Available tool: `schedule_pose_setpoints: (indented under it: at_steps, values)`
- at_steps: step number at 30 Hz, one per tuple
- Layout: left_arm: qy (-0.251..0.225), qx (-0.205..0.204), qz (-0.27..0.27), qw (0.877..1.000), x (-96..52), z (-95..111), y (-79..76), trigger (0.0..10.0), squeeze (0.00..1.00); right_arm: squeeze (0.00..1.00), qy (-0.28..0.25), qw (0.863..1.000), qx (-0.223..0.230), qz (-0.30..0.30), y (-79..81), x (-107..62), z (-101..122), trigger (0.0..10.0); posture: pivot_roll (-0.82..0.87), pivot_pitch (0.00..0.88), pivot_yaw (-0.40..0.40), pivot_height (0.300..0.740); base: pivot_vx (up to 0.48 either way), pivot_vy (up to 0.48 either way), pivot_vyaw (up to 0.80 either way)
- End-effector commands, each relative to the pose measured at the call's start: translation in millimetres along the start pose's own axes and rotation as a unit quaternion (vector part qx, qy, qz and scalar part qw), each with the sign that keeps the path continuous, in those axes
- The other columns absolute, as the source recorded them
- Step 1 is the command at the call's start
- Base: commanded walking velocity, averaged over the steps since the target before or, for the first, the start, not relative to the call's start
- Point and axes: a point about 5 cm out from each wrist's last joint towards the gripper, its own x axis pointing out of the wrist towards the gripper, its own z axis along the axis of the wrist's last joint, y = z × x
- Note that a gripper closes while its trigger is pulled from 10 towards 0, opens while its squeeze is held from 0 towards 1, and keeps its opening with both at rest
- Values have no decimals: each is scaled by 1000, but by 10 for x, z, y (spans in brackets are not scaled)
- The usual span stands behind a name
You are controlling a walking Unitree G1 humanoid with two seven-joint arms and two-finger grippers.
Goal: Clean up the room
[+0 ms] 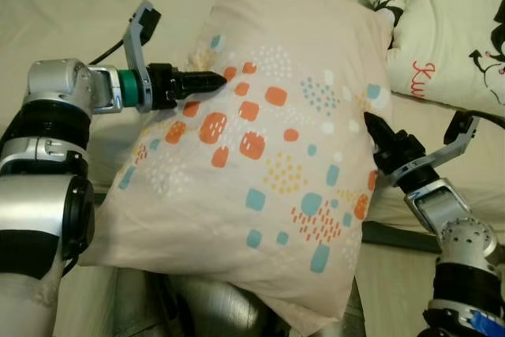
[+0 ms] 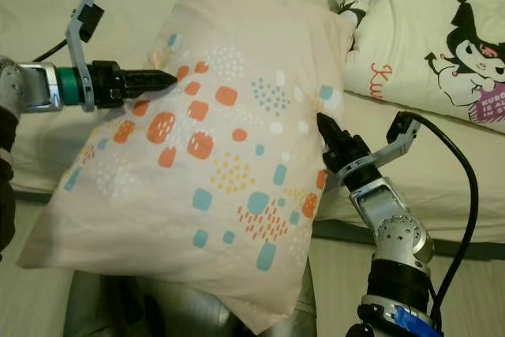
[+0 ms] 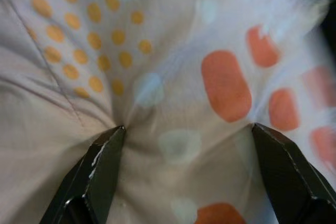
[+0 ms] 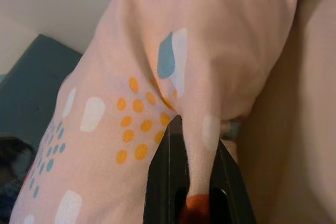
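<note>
A pale pink pillow [image 1: 268,163] printed with orange, blue and yellow patches hangs tilted in front of me, over the bed's edge. My left gripper [image 1: 217,80] is at its upper left edge. In the left wrist view its fingers [image 3: 100,166] stand apart, dug into a thick wad of the pillow [image 3: 178,93] that bulges between them. At the pillow's right edge my right gripper [image 1: 371,128] is shut on a thin fold of the cover. The right wrist view shows that fold [image 4: 197,114] pinched between the two black fingers [image 4: 165,177].
A white cushion [image 2: 426,29] with black cartoon figures lies at the back right on the cream bed sheet [image 1: 79,5]. The bed's dark lower edge [image 1: 394,236] runs under my right arm. My own silver legs [image 1: 213,305] are below the pillow.
</note>
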Motion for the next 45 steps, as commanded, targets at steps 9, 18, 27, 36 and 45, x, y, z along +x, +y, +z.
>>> schedule_pose_setpoints:
  at_steps: [9,18,27,36,45]
  values:
    - [-51,49,160,985,-27,-34,300,10000,0,0,6,1000,2,15,26,-26,-29,0,-22,168,8,400,0,0,0]
    - [45,2,96,994,20,-395,214,10000,0,0,7,1000,5,22,35,-29,-59,0,-18,175,12,400,0,0,0]
    - [40,-131,-59,989,161,-400,-184,10000,0,0,11,1000,6,22,31,-36,-72,0,-18,181,8,400,0,0,0]
    - [-12,-135,-79,988,278,-133,-432,0,0,0,15,1000,9,25,42,0,-117,0,-11,179,6,400,0,0,0]
    - [-1,-117,-88,989,270,-241,-542,0,0,0,16,1000,8,24,34,-12,-108,0,-13,178,9,400,0,0,0]
